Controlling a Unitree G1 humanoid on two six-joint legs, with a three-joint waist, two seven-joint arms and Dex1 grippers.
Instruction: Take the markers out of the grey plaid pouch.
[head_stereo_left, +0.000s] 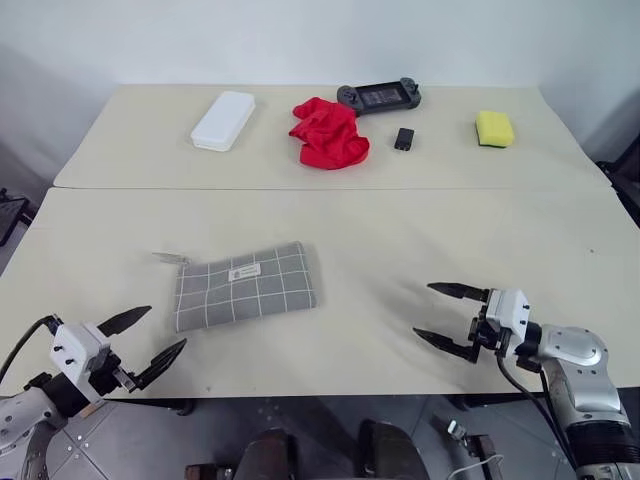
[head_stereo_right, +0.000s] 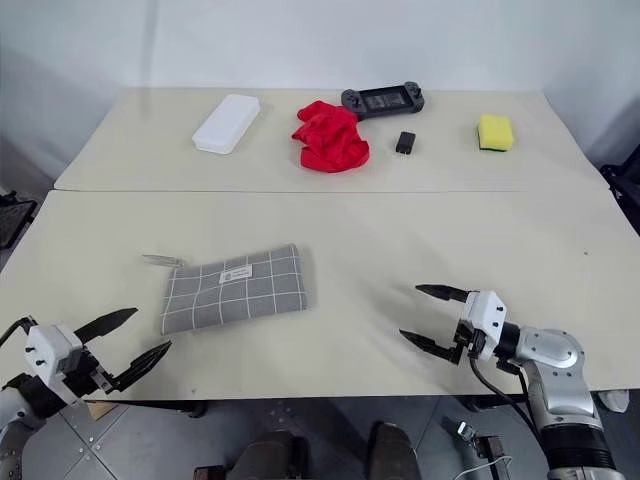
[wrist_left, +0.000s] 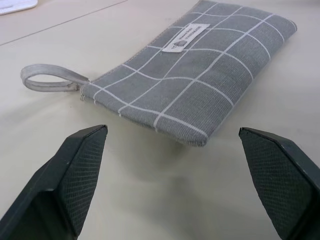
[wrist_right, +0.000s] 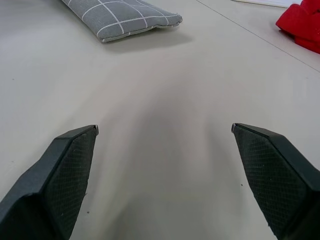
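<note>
Pouch: flat grey plaid fabric pouch (head_stereo_left: 245, 286) lies closed on the cream table (head_stereo_left: 400, 230), left of centre.
Left gripper (head_stereo_left: 150, 342): spread, empty, at the pouch's 7 o'clock.
Right gripper (head_stereo_left: 442, 315): spread, empty, at its 3 o'clock, well apart.

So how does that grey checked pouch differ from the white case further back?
The grey plaid pouch is soft fabric with white grid lines, a small label and a loop at one end; the white case is plain, smooth and looks rigid. The pouch lies on the near table close to the open left gripper; the case sits on the far table. Both are flat, oblong and lie closed.
</note>
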